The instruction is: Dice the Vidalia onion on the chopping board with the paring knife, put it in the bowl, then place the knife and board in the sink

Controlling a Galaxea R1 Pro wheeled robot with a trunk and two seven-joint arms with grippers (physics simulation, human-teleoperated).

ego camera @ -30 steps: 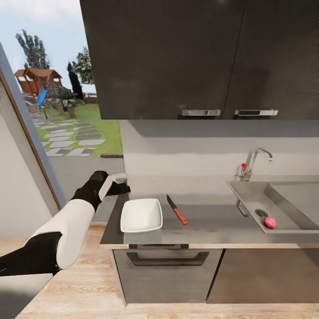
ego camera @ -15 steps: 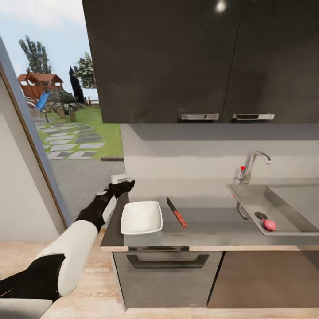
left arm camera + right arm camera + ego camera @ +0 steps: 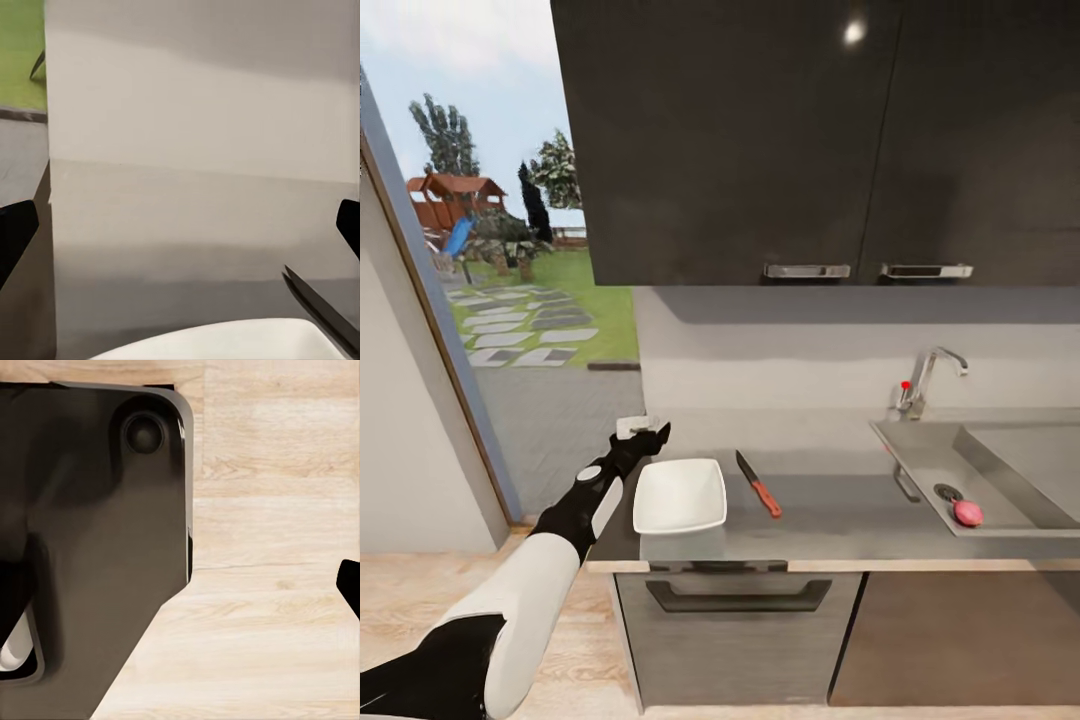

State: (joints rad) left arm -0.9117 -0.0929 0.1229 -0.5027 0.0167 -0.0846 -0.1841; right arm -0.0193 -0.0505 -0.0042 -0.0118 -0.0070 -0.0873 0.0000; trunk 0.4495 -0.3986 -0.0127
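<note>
The pinkish Vidalia onion (image 3: 967, 513) lies in the steel sink (image 3: 1010, 455) beside the round drain (image 3: 948, 491). On the grey countertop (image 3: 840, 515) rests the paring knife (image 3: 758, 483), red handle toward me, just right of the white bowl (image 3: 680, 495). My left gripper (image 3: 645, 434) hovers over the counter's back left corner, behind the bowl, open and empty. In the left wrist view the left gripper (image 3: 180, 232) faces the backsplash, with the bowl's rim (image 3: 225, 339) and the knife's blade (image 3: 319, 306) below. My right gripper (image 3: 180, 585) hangs open over the floor. The chopping board is out of view.
Dark wall cabinets (image 3: 810, 140) hang above the counter, and a chrome tap (image 3: 926, 378) stands behind the sink. A window (image 3: 510, 260) onto a garden is left of the counter. A drawer front (image 3: 740, 600) sits below. My dark base (image 3: 90, 547) stands on the wood floor (image 3: 262, 547).
My left arm has stretched forward, carrying its gripper from beside the counter's left end to above its back corner. The head camera shifted slightly. Bowl, knife and onion stayed put.
</note>
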